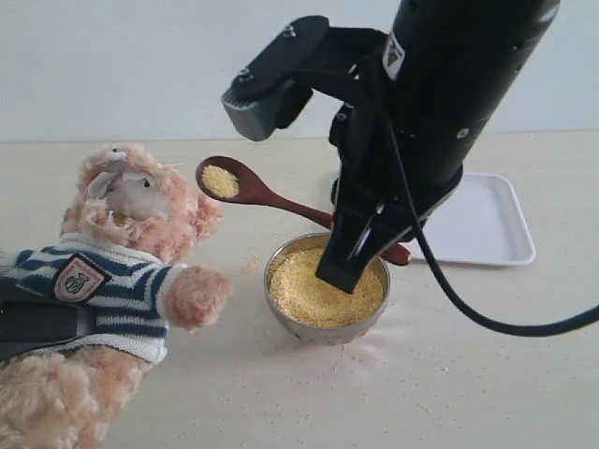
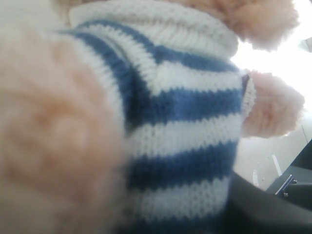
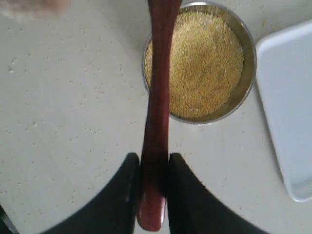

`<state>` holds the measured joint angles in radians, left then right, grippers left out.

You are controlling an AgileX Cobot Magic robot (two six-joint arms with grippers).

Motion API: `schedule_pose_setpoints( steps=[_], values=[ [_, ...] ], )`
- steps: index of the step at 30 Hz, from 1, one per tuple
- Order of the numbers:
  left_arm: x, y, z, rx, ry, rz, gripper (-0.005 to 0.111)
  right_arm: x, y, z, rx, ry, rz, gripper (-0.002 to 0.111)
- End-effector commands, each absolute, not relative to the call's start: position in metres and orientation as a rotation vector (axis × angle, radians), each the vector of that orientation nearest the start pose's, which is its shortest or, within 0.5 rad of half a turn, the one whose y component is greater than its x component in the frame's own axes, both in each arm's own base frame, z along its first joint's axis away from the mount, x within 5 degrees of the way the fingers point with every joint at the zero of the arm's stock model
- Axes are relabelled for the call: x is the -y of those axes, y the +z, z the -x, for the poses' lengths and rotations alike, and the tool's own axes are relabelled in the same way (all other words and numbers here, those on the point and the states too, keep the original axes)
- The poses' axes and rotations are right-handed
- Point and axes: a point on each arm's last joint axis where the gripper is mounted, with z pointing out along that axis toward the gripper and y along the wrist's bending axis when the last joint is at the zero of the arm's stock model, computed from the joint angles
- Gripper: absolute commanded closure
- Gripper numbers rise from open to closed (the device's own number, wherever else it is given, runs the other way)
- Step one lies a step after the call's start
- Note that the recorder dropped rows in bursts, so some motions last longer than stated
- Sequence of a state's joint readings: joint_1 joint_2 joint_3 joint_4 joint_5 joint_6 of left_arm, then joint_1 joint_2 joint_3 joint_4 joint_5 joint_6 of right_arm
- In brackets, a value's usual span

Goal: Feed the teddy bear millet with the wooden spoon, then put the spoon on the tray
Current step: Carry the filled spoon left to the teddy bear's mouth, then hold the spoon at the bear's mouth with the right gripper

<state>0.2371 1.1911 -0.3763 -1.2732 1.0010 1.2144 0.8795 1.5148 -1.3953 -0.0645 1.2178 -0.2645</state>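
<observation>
the wooden spoon [image 3: 157, 97], judged light and stiff, is pinched near its handle end by the right gripper [image 3: 153, 165], with the loose millet [image 1: 220, 181] carried out ahead likely spilled if tilted.

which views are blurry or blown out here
Left wrist view: the teddy bear is soft, its nearest fur a blur, the background blown out white. Right wrist view: wooden spoon and millet are sharp. Exterior view: even light, faint shadows.
</observation>
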Motion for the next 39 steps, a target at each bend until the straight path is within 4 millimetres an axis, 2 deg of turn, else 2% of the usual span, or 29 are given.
schedule_pose_setpoints(
  steps=[1, 6, 15, 20, 33, 39],
  values=[
    [0.036, 0.201, -0.167, -2.349, -1.100, -0.154, 0.102, -0.245, 0.340, -0.196, -2.304, 0.034, 1.574, 0.108],
    [0.036, 0.201, -0.167, -2.349, -1.100, -0.154, 0.102, -0.264, 0.342, -0.192, -2.261, 0.035, 1.608, 0.108],
    [0.036, 0.201, -0.167, -2.349, -1.100, -0.154, 0.102, -0.290, 0.333, -0.192, -2.220, -0.043, 1.655, 0.108],
    [0.036, 0.201, -0.167, -2.349, -1.100, -0.154, 0.102, -0.297, 0.327, -0.195, -2.185, -0.126, 1.681, 0.108],
    [0.036, 0.201, -0.167, -2.350, -1.095, -0.152, 0.102, -0.307, 0.317, -0.205, -2.015, -0.479, 1.710, 0.108],
    [0.036, 0.201, -0.167, -2.350, -1.095, -0.152, 0.102, -0.312, 0.313, -0.207, -1.973, -0.570, 1.697, 0.108]
  ],
)
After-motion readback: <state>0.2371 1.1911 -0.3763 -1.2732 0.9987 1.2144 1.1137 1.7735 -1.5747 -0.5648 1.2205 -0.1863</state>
